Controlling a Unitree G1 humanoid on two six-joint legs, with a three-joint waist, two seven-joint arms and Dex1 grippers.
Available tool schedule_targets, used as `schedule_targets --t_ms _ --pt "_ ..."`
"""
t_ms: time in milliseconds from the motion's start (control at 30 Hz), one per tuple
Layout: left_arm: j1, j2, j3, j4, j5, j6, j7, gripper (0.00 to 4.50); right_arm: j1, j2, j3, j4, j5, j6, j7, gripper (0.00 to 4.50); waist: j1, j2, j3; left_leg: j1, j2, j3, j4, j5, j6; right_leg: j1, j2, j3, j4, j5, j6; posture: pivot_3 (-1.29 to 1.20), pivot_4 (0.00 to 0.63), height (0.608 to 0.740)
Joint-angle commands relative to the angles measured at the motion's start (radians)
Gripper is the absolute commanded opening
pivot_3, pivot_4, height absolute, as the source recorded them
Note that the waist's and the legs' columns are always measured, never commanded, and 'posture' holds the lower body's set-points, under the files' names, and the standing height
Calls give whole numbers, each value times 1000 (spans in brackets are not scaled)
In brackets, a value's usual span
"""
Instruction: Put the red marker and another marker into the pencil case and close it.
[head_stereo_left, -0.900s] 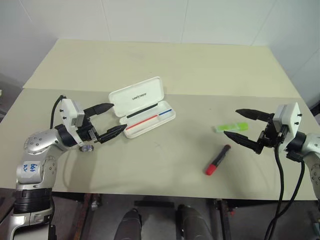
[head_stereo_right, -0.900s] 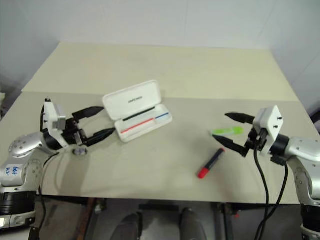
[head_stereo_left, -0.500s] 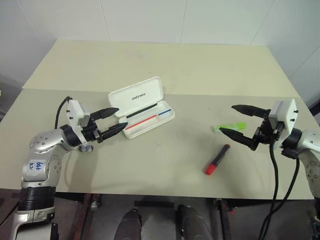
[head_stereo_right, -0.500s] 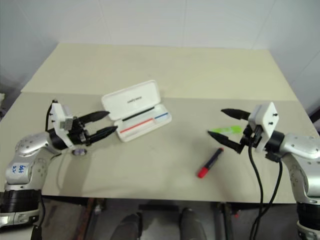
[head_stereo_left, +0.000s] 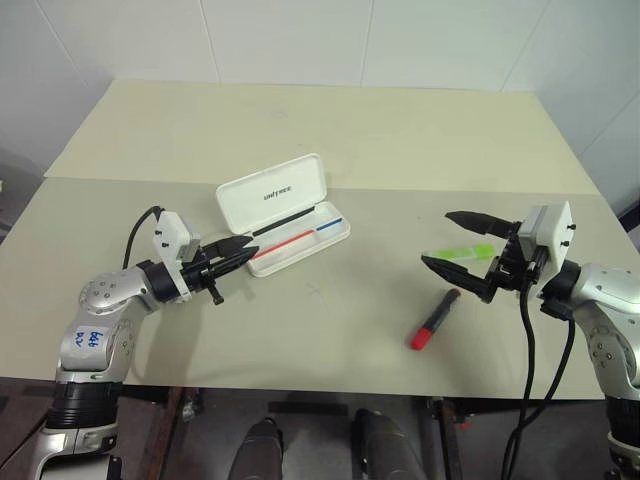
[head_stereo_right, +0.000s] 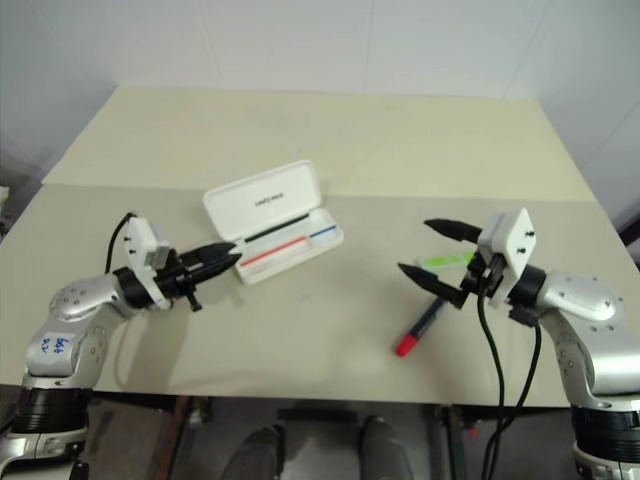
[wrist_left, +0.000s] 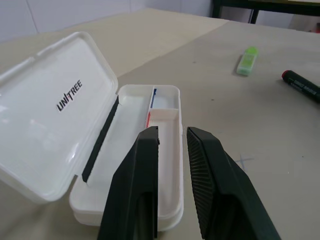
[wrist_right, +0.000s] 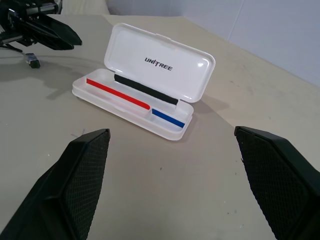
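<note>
While both markers lie outside the case, no part of the task is complete, and I judge the risks as follows, taken from my left to my right. My left gripper (head_stereo_left: 237, 262) hangs just beside the near-left end of the pencil case (head_stereo_left: 285, 214), pointing toward it, its fingers (wrist_left: 142, 165) nearly together with a narrow gap and nothing between them. If this gripper advances, it could push the light case across the table (head_stereo_left: 330, 130) or knock the raised lid shut before anything is loaded. The case stands open, lid tilted back with UNITREE lettering on its inner face and a black strip along the hinge. Its tray is divided into a long compartment and a small end compartment; both appear empty of markers, and the red and blue marks are printed stripes on the inner divider, not contents. Further right, the red marker (head_stereo_left: 435, 320) lies on the table well apart from the case, red end toward me. Being round, it could roll if a fingertip clips it on approach. The light-green highlighter (head_stereo_left: 460, 252) lies beyond it, between the spread fingers of my right gripper (head_stereo_left: 447, 239) as the head views show it. That gripper is wide open and holds nothing. A low, flat highlighter may slide out of an off-centre pinch.
</note>
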Motion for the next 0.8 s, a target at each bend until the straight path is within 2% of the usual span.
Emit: schedule_targets --t_ms 33,133,533,800 --pt "7 3 -40 -63 13 27 1 1505 9 20 3 -46 6 -18 -15 4216 0 0 0 0 0 0 0 0 0 0 0 0 0 0 0 0 150 740" --pt "12 7 -81 -69 54 23 2 2422 11 42 18 -53 -6 -30 -30 4216 0 0 0 0 0 0 0 0 0 0 0 0 0 0 0 0 150 740" --pt "-118 20 -150 29 169 86 58 2422 69 68 60 -145 11 -7 -55 4216 2 0 0 0 0 0 0 0 0 0 0 0 0 0 0 0 150 740" --pt "-155 17 -187 49 180 115 5 2422 70 86 69 -193 17 13 -102 4216 0 0 0 0 0 0 0 0 0 0 0 0 0 0 0 0 150 740"
